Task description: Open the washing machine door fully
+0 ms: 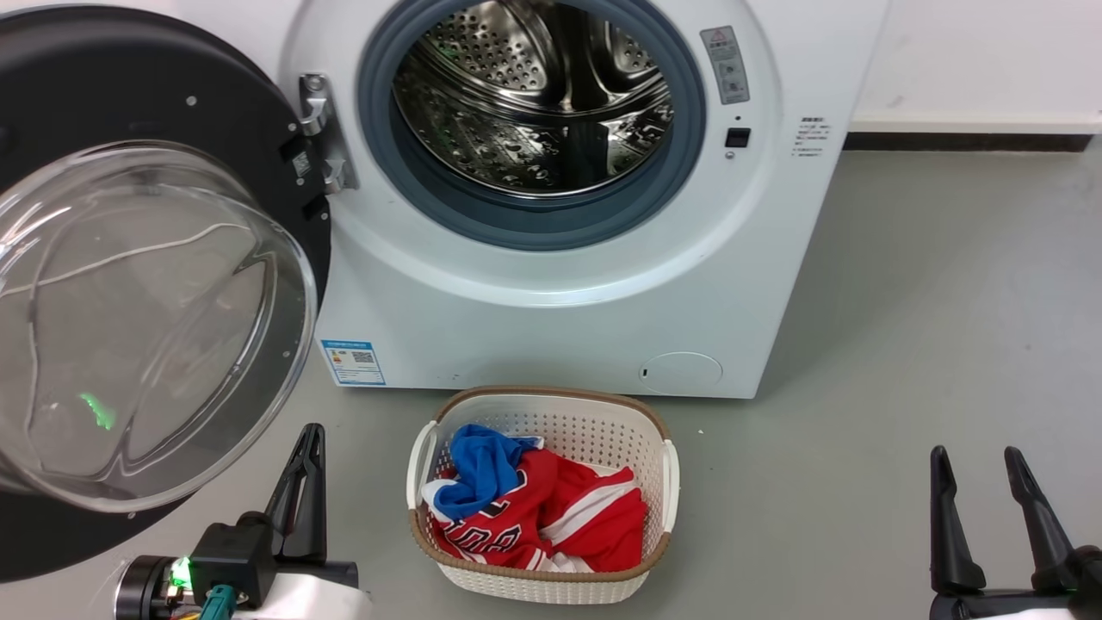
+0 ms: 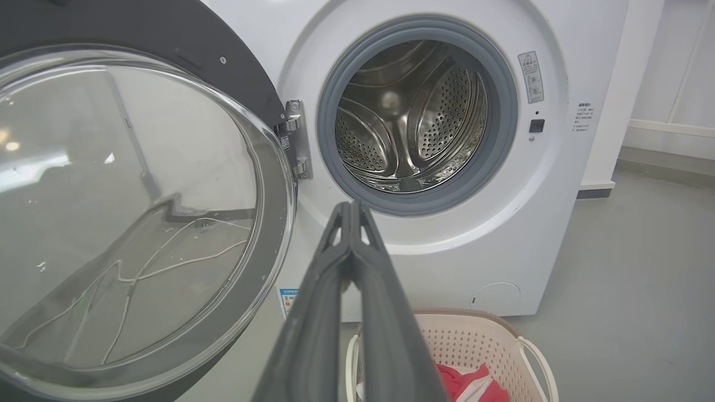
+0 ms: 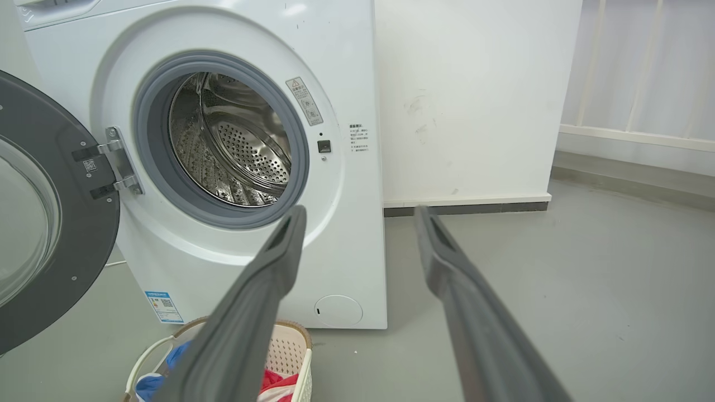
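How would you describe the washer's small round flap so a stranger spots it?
Find the white washing machine. Low on its front, right of centre, just beyond the laundry basket, sits the flap. It's a plain white circle, unlike the rectangular blue sticker.

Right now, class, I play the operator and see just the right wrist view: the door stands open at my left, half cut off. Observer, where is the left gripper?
Observer: The left gripper is shut on nothing, low and just right of the washing machine door.
Operator: Is it touching the door?
Observer: No. In the left wrist view a gap shows between its fingers and the door's rim.
Operator: And the basket?
Observer: The basket stands on the floor before the washing machine; blue cloth lies over red cloth with white lettering.
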Robot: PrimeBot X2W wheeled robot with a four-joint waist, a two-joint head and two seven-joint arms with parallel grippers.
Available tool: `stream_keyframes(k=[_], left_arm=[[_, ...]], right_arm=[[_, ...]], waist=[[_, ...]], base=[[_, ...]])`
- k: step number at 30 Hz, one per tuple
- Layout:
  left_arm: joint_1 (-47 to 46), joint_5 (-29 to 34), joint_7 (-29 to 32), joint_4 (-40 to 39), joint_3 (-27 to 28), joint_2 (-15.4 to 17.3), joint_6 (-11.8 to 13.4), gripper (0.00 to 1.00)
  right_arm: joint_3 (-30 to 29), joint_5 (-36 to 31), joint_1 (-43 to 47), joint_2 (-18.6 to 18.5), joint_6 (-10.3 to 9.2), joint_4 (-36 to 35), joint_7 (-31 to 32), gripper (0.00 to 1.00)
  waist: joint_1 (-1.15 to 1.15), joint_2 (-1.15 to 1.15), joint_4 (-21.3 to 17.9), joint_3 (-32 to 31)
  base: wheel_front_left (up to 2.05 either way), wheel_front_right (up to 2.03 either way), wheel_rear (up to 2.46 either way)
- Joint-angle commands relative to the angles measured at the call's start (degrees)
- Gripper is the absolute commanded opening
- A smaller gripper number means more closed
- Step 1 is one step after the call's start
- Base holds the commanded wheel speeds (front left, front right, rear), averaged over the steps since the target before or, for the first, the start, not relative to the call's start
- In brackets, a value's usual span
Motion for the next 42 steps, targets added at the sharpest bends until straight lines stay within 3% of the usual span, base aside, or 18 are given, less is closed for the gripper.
stream_keyframes(k=[1, 5, 6, 7, 8, 31, 32, 37, 42], left_arm=[[0.6, -0.3, 0.1, 0.0, -0.1, 0.0, 0.6, 0.00], [0.8, -0.6, 0.1, 0.1, -0.7, -0.2, 1.6, 0.04], [0.8, -0.6, 0.1, 0.2, -0.9, -0.2, 1.7, 0.42], [0.9, -0.6, 0.1, 0.3, -1.1, -0.2, 1.9, 0.92], [0.8, -0.6, 0.1, 0.2, -1.3, -0.2, 1.9, 1.00], [1.3, -0.1, 0.1, 0.5, -2.6, -0.2, 3.4, 1.00], [0.8, -0.3, 0.0, 0.5, -2.6, -0.2, 3.1, 0.00], [1.3, -0.6, 0.1, 2.9, -2.5, -0.3, 3.0, 0.00], [0.4, -6.2, 1.8, 4.1, -1.7, -0.3, 2.6, 0.00]], right_arm=[[0.0, 0.2, 0.8, 0.1, -0.01, 0.1, -0.1, 1.00], [0.1, 0.4, 0.6, 0.1, -0.01, 0.0, -0.1, 1.00], [0.1, 0.4, 0.5, 0.1, -0.01, 0.0, -0.1, 1.00], [0.2, 0.4, 0.5, 0.1, -0.01, 0.0, -0.1, 1.00], [0.2, 0.4, 0.5, 0.1, -0.01, 0.0, -0.1, 1.00], [0.5, 0.8, -0.3, 0.1, -0.01, -0.2, -0.1, 1.00], [0.5, 0.6, 0.3, 0.0, 0.00, 0.0, 0.0, 0.00], [0.6, 0.7, 0.9, 0.0, 0.00, 2.2, 0.1, 0.00], [1.0, 6.4, 0.0, -0.2, 0.00, 3.2, 1.1, 0.00]], waist=[[0.00, 0.00, -0.5, 0.2], [0.00, 0.00, -1.3, 0.5], [0.00, 0.00, -1.5, 0.6], [0.00, 0.00, -1.6, 0.6], [0.00, 0.00, -1.7, 0.7], [0.00, 0.00, -2.2, 1.1], [0.01, 0.00, -2.2, 1.1], [0.00, 0.00, -2.2, 1.1], [0.00, 0.00, -2.2, 1.1]], base=[[0.00, 0.00, 0.00], [0.00, 0.00, 0.00], [0.00, 0.00, 0.00], [0.00, 0.00, 0.00], [0.00, 0.00, 0.00], [0.00, 0.00, 0.00], [0.00, 0.00, 0.00], [0.00, 0.00, 0.00], [0.00, 0.00, 0.00]])
